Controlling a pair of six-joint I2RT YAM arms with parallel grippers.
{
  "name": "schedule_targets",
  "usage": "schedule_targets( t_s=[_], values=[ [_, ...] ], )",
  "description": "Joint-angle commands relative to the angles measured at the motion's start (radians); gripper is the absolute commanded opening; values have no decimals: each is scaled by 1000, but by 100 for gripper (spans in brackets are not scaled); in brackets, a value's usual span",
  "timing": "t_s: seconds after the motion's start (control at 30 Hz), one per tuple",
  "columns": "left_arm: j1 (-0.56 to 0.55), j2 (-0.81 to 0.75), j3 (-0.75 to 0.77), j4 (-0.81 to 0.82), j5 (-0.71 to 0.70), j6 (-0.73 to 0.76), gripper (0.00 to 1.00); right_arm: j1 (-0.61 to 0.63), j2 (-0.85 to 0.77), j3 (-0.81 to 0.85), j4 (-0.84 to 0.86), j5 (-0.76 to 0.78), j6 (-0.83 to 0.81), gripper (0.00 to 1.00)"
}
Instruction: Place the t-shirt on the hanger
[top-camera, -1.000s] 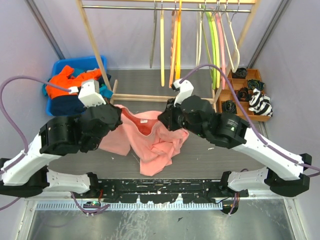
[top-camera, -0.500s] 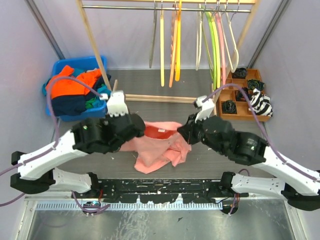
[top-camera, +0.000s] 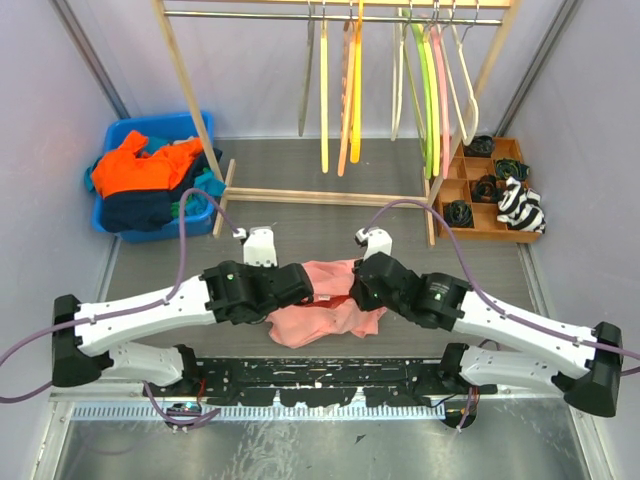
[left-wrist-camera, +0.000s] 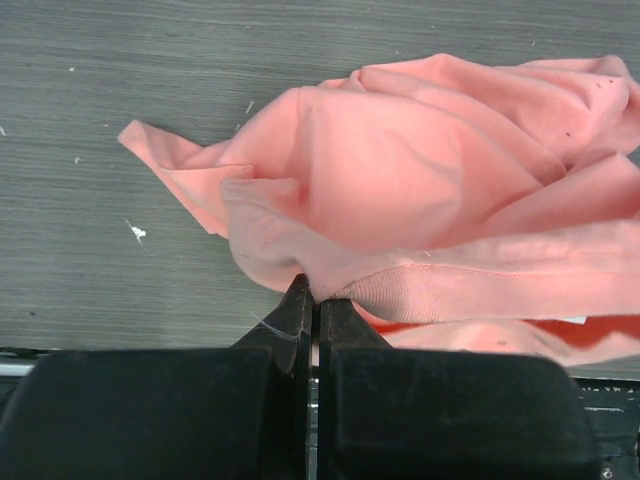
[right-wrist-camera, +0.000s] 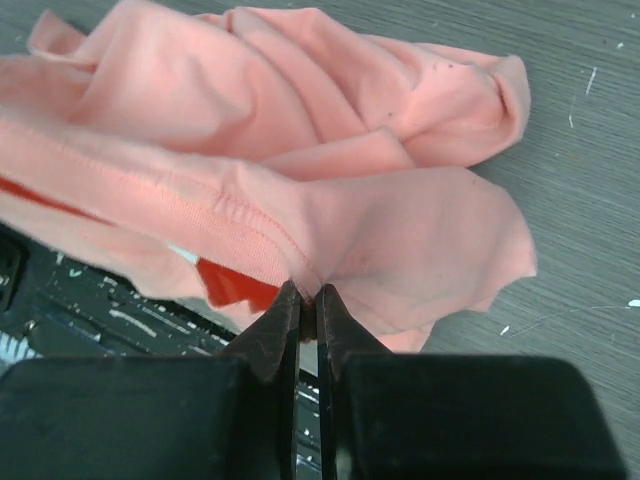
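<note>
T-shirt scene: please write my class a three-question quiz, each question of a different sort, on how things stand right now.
1. True or false: the left gripper hangs open above the t-shirt.
2. Pick one. The hangers are: A hung on the rail; B lying on the t-shirt; C piled in the blue bin.
3. Short answer: what colour is the top garment in the blue bin?
Key: 1 false, it is shut on the t-shirt's ribbed edge; 2 A; 3 orange.
</note>
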Motion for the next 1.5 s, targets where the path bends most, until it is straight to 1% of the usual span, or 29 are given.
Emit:
schedule_targets(
  t_s=[0.0,0.03,0.1,0.13,0.17,0.2,0.3,0.37,0.4,0.43,0.6,0.7,0.77,0.9,1.0,1.13,1.23,1.33,1.47],
  values=[
    [26,31,7,63,28,18,0,-113,36,31,53,-83,-31,1],
    [38,67,16,64,38,30,0,-155,42,39,55,-113,-53,1],
    [55,88,33,59,43,43,0,-232,52,55,60,-201,-86,2],
    [59,93,43,49,39,43,0,-254,57,66,58,-222,-99,8],
    [61,97,51,42,27,42,0,-265,62,80,48,-236,-108,18],
    [61,100,54,43,20,42,0,-268,66,100,31,-243,-117,27],
    [62,103,58,48,2,41,0,-268,55,176,-57,-239,-138,48],
    [61,99,60,52,-4,40,0,-268,9,220,-104,-216,-145,59],
    [62,97,59,54,-4,38,0,-268,-19,242,-131,-201,-148,63],
    [61,94,58,52,-4,37,0,-268,-39,273,-166,-187,-149,66],
    [61,83,64,22,18,47,0,-267,-103,471,-329,-175,-151,69],
    [62,87,79,14,37,93,0,-268,-95,620,-394,-161,-167,71],
    [61,95,91,-5,48,119,0,-268,-73,750,-431,-140,-177,72],
    [62,90,75,-1,78,148,0,-267,0,991,-524,-19,-204,73],
    [59,81,47,31,112,158,0,-268,55,1121,-549,86,-248,73],
    [53,84,38,47,114,162,0,-268,131,1246,-521,253,-310,73],
    [53,74,40,64,101,157,0,-268,157,1242,-417,392,-367,73],
    [53,47,14,95,97,147,0,-268,194,1217,-292,476,-440,73],
    [55,-22,-48,142,102,137,0,-268,286,1264,-201,565,-528,72]
  ],
)
